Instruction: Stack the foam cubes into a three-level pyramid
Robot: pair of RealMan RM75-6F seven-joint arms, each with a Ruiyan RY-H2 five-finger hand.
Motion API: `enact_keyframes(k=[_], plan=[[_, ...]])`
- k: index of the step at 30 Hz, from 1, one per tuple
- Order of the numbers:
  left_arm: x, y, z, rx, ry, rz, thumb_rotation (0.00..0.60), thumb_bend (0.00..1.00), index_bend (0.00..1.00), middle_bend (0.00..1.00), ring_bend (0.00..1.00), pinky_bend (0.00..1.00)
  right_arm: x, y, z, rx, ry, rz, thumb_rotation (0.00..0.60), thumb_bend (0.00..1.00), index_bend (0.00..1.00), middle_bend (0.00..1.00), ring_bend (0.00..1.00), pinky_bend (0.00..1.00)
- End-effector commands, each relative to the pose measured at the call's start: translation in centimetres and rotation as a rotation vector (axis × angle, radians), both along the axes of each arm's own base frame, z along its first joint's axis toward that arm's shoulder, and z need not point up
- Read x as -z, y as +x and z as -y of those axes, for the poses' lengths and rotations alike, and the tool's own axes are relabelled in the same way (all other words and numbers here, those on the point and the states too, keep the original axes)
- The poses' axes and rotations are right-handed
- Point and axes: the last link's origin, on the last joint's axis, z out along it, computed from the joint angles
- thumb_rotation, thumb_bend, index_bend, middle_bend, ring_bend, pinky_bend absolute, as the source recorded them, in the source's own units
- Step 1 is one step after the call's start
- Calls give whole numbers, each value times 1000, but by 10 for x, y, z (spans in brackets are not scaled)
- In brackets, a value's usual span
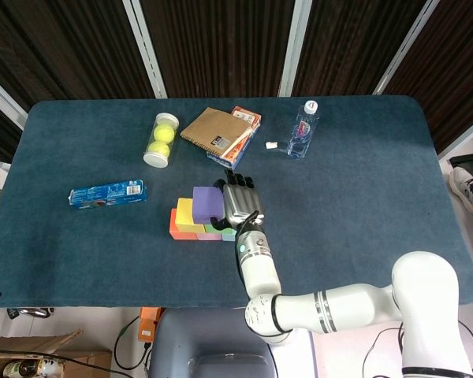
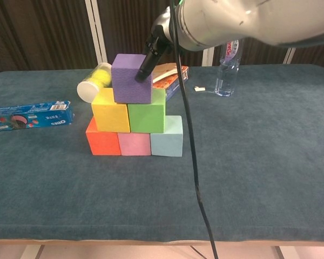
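Orange point(image 2: 102, 143), pink point(image 2: 134, 144) and light blue point(image 2: 167, 143) foam cubes form the bottom row. A yellow cube point(image 2: 111, 117) and a green cube point(image 2: 146, 117) sit on top of them. The purple cube point(image 2: 131, 79) rests across the seam of yellow and green, slightly turned. My right hand point(image 1: 238, 205) holds it from its right side, and dark fingers point(image 2: 146, 62) press its upper right corner. From the head view the purple cube point(image 1: 206, 199) lies just left of the hand, which hides part of the green and blue cubes. My left hand shows only at the far left edge of the head view.
A tube of tennis balls point(image 1: 161, 139) lies behind the stack on the left. A blue cookie pack point(image 1: 107, 193) lies further left. A brown notebook on books point(image 1: 219, 132) and a water bottle point(image 1: 303, 130) stand at the back, with a small white scrap point(image 1: 272, 145) between them.
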Motion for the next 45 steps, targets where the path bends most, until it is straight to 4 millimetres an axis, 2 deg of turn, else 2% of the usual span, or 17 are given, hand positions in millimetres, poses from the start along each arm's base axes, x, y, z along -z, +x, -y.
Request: enact_keyframes(k=[1, 4, 9, 20, 26, 33, 36, 39, 43, 45], plan=[[1, -1, 0, -5, -3, -6, 600, 22, 137, 0, 0, 115, 1, 0, 0, -3, 3, -2, 600, 301, 403, 23, 0, 0], [2, -3, 0, -13, -5, -7, 600, 21, 138, 0, 0, 115, 2, 0, 0, -7, 9, -3, 600, 301, 342, 18, 0, 0], [2, -4, 0, -15, -5, -6, 600, 22, 137, 0, 0, 115, 4, -1, 0, -8, 21, -6, 600, 302, 179, 12, 0, 0], [2, -3, 0, -11, -3, -4, 600, 22, 137, 0, 0, 115, 2, -3, 0, -14, 46, -3, 600, 301, 12, 0, 0, 0], [2, -3, 1, -10, -2, -3, 600, 22, 138, 0, 0, 115, -9, -6, -3, -16, 55, 13, 600, 292, 0, 0, 0, 0], [3, 1, 3, 3, 0, 4, 600, 22, 138, 0, 0, 115, -40, -19, -11, -34, 63, 48, 600, 239, 0, 0, 0, 0], [1, 6, 5, 38, 38, 32, 600, 23, 137, 0, 0, 115, -64, -44, -23, -95, 20, 20, 600, 238, 0, 0, 0, 0], [3, 13, 9, 98, 86, 13, 600, 29, 114, 0, 0, 73, -86, -93, -39, -125, -50, -51, 600, 238, 0, 0, 0, 0], [13, 28, 14, 147, 117, -48, 600, 30, 37, 0, 0, 35, -108, -173, -68, -132, -101, -167, 600, 238, 0, 0, 0, 0], [16, 40, 16, 193, 184, -93, 600, 30, 29, 0, 0, 21, -117, -213, -81, -141, -131, -233, 600, 238, 0, 0, 0, 0]])
